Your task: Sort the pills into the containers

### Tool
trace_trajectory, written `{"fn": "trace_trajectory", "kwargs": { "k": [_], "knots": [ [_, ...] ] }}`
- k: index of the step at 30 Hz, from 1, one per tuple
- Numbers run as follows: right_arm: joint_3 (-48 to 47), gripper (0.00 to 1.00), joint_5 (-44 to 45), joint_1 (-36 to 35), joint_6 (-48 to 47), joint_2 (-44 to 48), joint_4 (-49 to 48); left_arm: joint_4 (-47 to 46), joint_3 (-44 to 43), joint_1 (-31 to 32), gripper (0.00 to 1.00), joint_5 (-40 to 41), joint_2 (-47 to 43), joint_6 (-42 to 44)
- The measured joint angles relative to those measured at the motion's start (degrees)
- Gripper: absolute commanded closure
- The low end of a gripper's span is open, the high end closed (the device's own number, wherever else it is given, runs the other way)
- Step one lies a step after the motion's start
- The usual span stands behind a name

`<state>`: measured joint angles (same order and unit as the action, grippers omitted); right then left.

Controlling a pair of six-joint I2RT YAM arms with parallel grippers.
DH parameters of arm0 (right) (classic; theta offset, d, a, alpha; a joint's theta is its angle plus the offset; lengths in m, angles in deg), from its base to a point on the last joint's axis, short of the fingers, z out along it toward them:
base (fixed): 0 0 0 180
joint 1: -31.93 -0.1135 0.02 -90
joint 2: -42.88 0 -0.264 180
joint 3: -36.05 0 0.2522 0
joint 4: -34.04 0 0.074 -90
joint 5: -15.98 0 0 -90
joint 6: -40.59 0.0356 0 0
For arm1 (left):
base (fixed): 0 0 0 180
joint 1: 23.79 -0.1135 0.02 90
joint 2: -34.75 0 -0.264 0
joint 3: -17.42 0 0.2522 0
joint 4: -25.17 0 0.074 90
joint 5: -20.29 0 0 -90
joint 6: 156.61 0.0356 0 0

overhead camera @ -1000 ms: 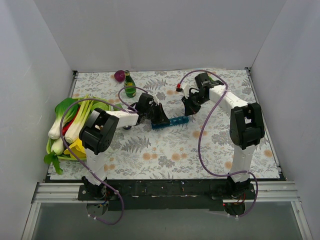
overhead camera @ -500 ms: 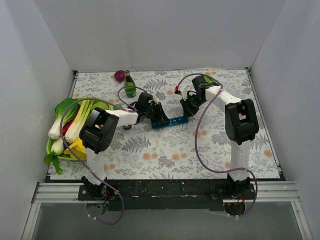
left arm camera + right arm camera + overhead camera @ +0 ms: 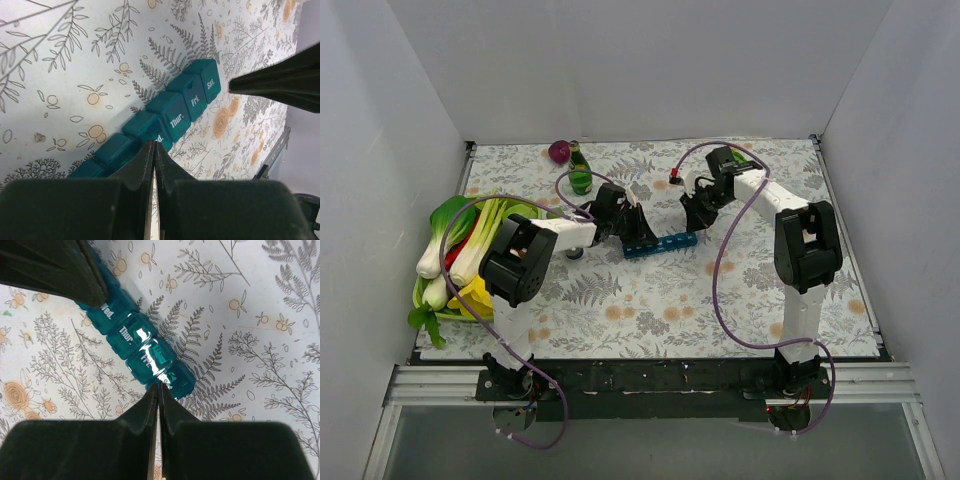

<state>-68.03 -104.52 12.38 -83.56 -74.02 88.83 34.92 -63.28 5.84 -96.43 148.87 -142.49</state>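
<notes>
The teal-blue pill box [image 3: 661, 243] lies on the flowered cloth mid-table, all lids down; labels Wed., Thur., Fri., Sat. show in the left wrist view [image 3: 172, 111]. My left gripper [image 3: 633, 232] is shut with nothing between its fingers, tips resting at the Wed. compartment [image 3: 154, 144]. My right gripper [image 3: 696, 222] is shut and empty, tips just above the Sat. end of the box [image 3: 159, 386]. The box also shows in the right wrist view [image 3: 145, 350]. No loose pills are visible.
A green bottle [image 3: 580, 170] and a purple onion [image 3: 559, 151] stand at the back left. A tray of vegetables [image 3: 460, 255] sits at the left edge. White walls enclose the table on three sides.
The right arm's elbow swung slightly; its gripper stays at the box's right end. The left gripper and the pill box have hardly moved.
</notes>
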Motion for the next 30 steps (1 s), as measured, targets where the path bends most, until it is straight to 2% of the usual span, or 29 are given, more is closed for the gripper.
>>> {"fn": "trace_trajectory", "kwargs": {
  "k": [7, 14, 21, 22, 25, 26, 27, 29, 30],
  "knots": [
    [-0.33, 0.91, -0.83, 0.02, -0.33, 2.49, -0.09, 2.19, -1.07, -0.44, 1.00, 0.11, 0.00, 0.24],
    [1.31, 0.91, 3.45, 0.04, 0.20, -0.79, -0.31, 2.32, -1.07, -0.61, 1.00, -0.07, 0.00, 0.26],
    [0.81, 0.89, 1.90, 0.09, 0.72, -1.27, -0.31, 2.43, -1.09, -0.66, 1.00, -0.31, 0.00, 0.48],
    [0.70, 0.86, 1.84, 0.22, 0.52, -1.27, -0.11, 2.49, -1.14, -0.66, 1.00, -0.35, 0.00, 0.48],
    [0.42, 0.68, 0.94, 0.46, -0.85, -1.01, 1.22, 2.82, -1.31, -0.74, 0.99, -0.66, 0.00, 0.48],
    [0.42, 0.57, 0.17, 0.63, -1.68, -0.70, 1.84, 3.02, -1.44, -0.81, 0.96, -0.74, 0.00, 0.48],
    [0.42, 0.51, -0.92, 0.76, -3.19, 0.09, 2.64, 3.23, -1.55, -0.87, 0.94, -0.79, -0.15, 0.48],
    [0.42, 0.46, -2.32, 0.81, -5.01, 1.33, 3.23, 3.89, -1.81, -1.11, 0.91, -0.98, -0.81, 0.46],
    [0.42, 0.47, -3.17, 0.85, -6.16, 2.43, 3.58, 4.09, -2.03, -1.25, 0.91, -1.07, -1.42, 0.46]
  ]
}}
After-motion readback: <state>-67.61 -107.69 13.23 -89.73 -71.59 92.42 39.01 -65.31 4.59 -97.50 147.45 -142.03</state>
